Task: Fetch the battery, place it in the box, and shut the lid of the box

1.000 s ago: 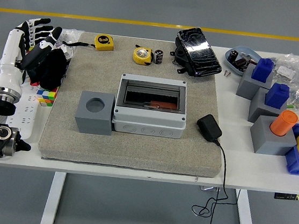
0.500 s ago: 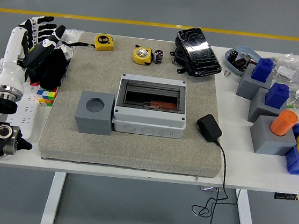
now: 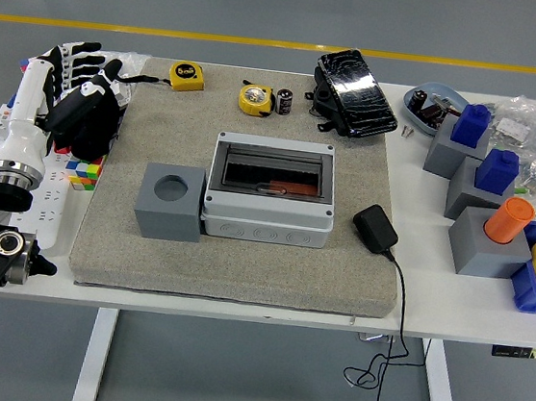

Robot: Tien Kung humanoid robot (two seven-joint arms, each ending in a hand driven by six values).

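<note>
One hand is in view, the left hand [image 3: 78, 63], reaching in from the left edge over the far left part of the white table [image 3: 449, 313]. Its white and black fingers [image 3: 75, 47] are spread apart and hold nothing. Just below the hand, nearer the camera, lies a black bundle [image 3: 85, 124], and nearer still a coloured cube [image 3: 84, 173] rests beside a white power strip [image 3: 41, 196].

To the hand's right, at about the same depth, sits a yellow tape measure [image 3: 187, 76]; farther right a second yellow tape measure [image 3: 255, 99] lies with the battery [image 3: 284, 102] standing just beside it, on the side away from the hand. The battery is well apart from the hand.

Right of the hand and closer to the camera, on the grey mat [image 3: 241, 265], stands the box [image 3: 270, 190], its dark lid lying across the top. A grey block [image 3: 170, 201] with a round hole touches the box on the side toward the hand. A black adapter [image 3: 375, 228] lies right of the box.
</note>
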